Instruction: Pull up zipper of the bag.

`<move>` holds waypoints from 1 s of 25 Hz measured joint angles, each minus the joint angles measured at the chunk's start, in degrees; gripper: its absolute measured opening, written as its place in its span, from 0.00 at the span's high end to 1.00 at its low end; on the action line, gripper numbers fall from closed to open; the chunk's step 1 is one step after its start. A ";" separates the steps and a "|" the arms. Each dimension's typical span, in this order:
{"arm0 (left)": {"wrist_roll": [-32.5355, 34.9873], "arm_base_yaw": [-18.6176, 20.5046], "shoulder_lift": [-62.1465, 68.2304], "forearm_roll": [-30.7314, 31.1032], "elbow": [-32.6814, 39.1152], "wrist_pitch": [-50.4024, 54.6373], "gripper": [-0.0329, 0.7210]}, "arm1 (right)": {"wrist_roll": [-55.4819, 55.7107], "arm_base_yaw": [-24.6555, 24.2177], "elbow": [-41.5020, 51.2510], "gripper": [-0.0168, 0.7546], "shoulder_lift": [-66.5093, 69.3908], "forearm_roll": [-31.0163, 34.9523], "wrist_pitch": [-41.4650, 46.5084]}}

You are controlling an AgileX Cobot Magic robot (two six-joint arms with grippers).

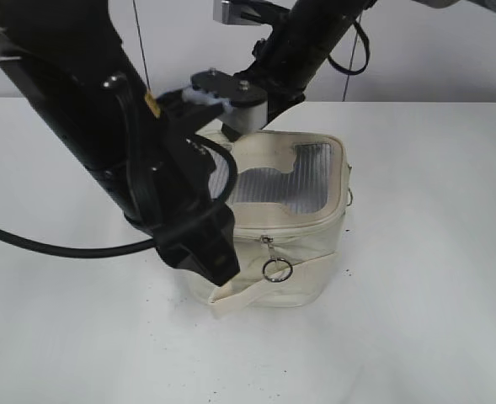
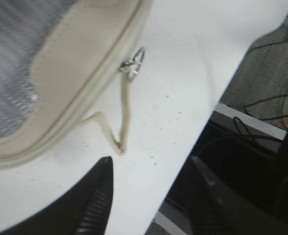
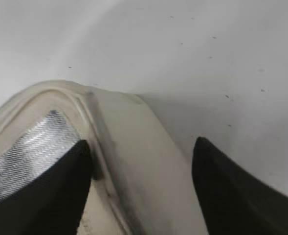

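- Nearest the exterior camera, the left arm's black gripper (image 1: 204, 252) hangs low at the front left corner of the small boxy cream faux-leather bag (image 1: 302, 244); from this side I cannot tell whether it touches the bag.
- Its wrist view shows the two black fingers (image 2: 92, 200) spread apart, nothing between them, above the plain white tabletop (image 2: 183, 73).
- At mid-table the bag stands upright, its grey ribbed window (image 1: 285, 181) facing up.
- Around the top rim runs the cream zipper (image 1: 302, 234); one silver slider with a ring pull (image 1: 277, 269) hangs on the front face, just above the flat cream strap (image 1: 256, 290).
- From behind, the right arm's black gripper (image 3: 141, 183) sits with fingers parted, astride the bag's rear edge.
- Past the table edge, dark cables (image 2: 261, 112) trail over a grey floor.
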 joint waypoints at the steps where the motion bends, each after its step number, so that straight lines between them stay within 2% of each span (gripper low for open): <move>1: -1.40 0.04 -1.01 2.55 0.00 -0.27 0.47 | 1.60 0.00 -0.07 0.32 -0.68 -2.26 0.00; 5: -4.76 1.24 -3.92 7.16 0.00 -4.04 0.34 | 5.53 -0.45 -0.18 0.29 -3.43 -8.61 0.00; 8: -5.01 3.13 -4.15 7.77 -1.28 -6.37 0.31 | 7.52 -1.70 -0.18 0.28 -5.59 -9.50 -0.05; 17: -4.03 12.23 0.84 7.94 -11.82 -10.86 0.30 | 17.39 -8.79 0.70 0.28 -11.00 -9.79 -0.17; 21: -1.09 13.28 7.11 7.42 -17.86 -10.55 0.30 | 18.66 -11.51 5.24 0.28 -15.41 -10.05 -0.34; 25: 2.83 13.28 13.22 2.99 -24.46 -8.67 0.30 | 18.71 -13.14 13.14 0.28 -21.02 -10.37 -0.34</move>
